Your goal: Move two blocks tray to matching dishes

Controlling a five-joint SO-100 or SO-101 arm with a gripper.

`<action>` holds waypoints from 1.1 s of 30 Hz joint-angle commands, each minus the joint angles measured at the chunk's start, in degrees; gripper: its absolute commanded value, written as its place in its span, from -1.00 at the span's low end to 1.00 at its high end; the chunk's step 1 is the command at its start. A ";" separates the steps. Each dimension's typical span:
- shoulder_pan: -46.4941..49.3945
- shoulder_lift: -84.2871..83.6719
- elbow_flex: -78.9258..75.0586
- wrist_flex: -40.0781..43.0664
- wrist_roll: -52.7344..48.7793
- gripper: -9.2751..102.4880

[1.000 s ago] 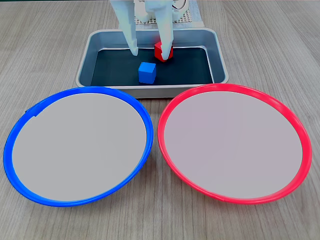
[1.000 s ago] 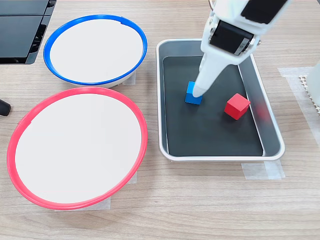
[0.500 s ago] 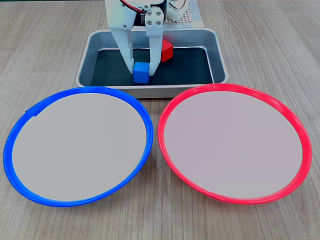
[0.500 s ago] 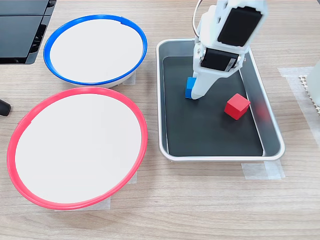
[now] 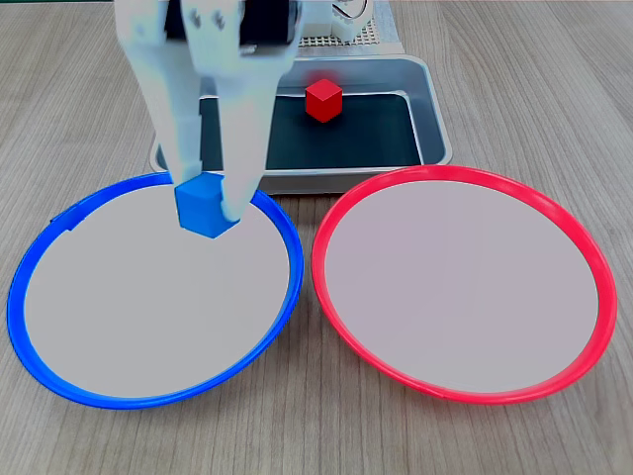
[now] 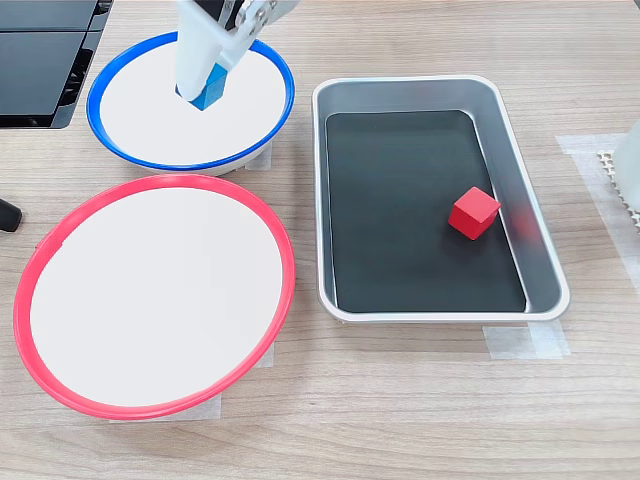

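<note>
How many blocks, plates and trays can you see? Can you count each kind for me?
Blocks: 2, the blue block in the claw and the red block
Plates: 2, the blue-rimmed plate and the red-rimmed plate
Trays: 1, the tray
Total: 5

The worktop [image 6: 420, 410] is pale wood-grain laminate. A dark flat device with panel seams [image 6: 45, 60] lies at its upper left corner in a fixed view, and a small black object [image 6: 8, 214] pokes in at the left edge. At the right edge sit clear tape [image 6: 590, 145] and a perforated mat [image 6: 625, 185], also at the top edge [image 5: 326, 42].
</note>
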 commanded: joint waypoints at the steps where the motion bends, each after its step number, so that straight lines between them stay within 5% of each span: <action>1: 2.02 -1.85 -2.02 -3.25 -4.57 -0.83; 9: 3.87 -0.62 4.31 -2.81 -12.66 -0.40; 14: 3.08 5.89 7.29 4.04 -16.88 -0.84; 22: 1.93 22.76 15.12 34.80 -46.49 -0.84; 33: -12.83 33.40 38.85 29.79 -50.36 -0.49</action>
